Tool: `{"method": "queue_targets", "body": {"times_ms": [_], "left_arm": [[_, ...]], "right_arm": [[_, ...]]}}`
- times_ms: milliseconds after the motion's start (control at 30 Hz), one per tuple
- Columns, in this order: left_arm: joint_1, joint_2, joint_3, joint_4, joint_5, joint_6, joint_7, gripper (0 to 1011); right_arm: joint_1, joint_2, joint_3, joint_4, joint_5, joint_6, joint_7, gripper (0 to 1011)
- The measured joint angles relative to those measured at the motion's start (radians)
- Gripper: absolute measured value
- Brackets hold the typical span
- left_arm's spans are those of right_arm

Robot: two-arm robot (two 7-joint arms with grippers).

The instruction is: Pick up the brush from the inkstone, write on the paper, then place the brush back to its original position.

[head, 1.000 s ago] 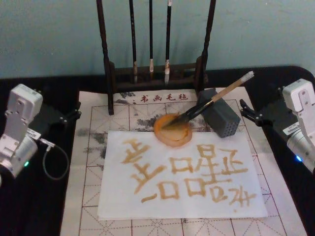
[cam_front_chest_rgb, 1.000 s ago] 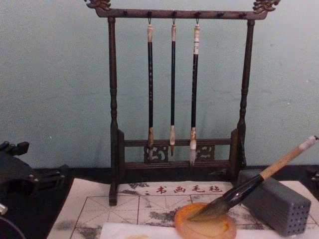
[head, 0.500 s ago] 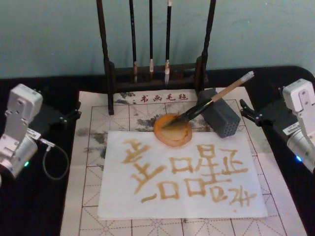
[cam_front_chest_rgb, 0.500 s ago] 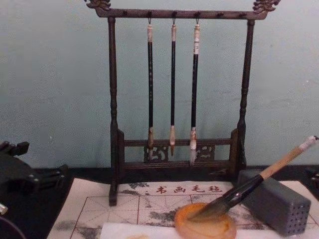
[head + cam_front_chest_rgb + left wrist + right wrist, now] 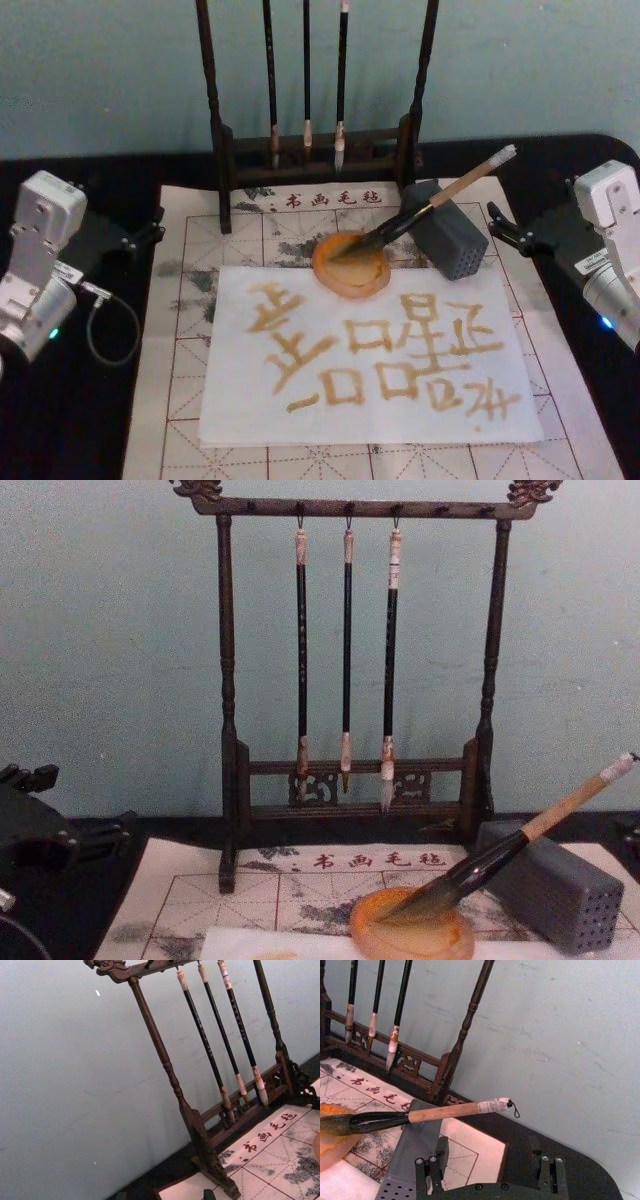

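Note:
The brush (image 5: 440,196) lies with its dark bristles in the round orange inkstone (image 5: 350,268), and its tan handle leans on a grey block. The chest view shows the brush (image 5: 520,842) sloping up to the right from the inkstone (image 5: 412,935). In front of the inkstone lies the white paper (image 5: 240,400), covered with tan written characters. My left gripper (image 5: 155,225) stands open at the mat's far left edge, holding nothing. At the right, beyond the block, my right gripper (image 5: 497,224) is open too. Its own camera sees the right gripper (image 5: 487,1167) just in front of the brush's whitish end (image 5: 492,1105).
A grey block with small holes (image 5: 447,238) props the brush handle. Behind the mat stands a dark wooden rack (image 5: 225,150) with three thin hanging brushes (image 5: 346,650). A gridded felt mat (image 5: 180,300) lies under the paper on the black table, with a blue-green wall behind.

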Motion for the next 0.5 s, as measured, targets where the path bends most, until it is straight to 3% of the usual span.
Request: {"method": "queue_targets", "body": {"times_ms": [500], "left_arm": [[0.0, 0.0, 0.0, 0.0, 0.0, 0.0, 0.0, 1001]], "right_arm": [[-0.002, -0.001, 0.003, -0.001, 0.0, 0.0, 0.002, 1000]]}}
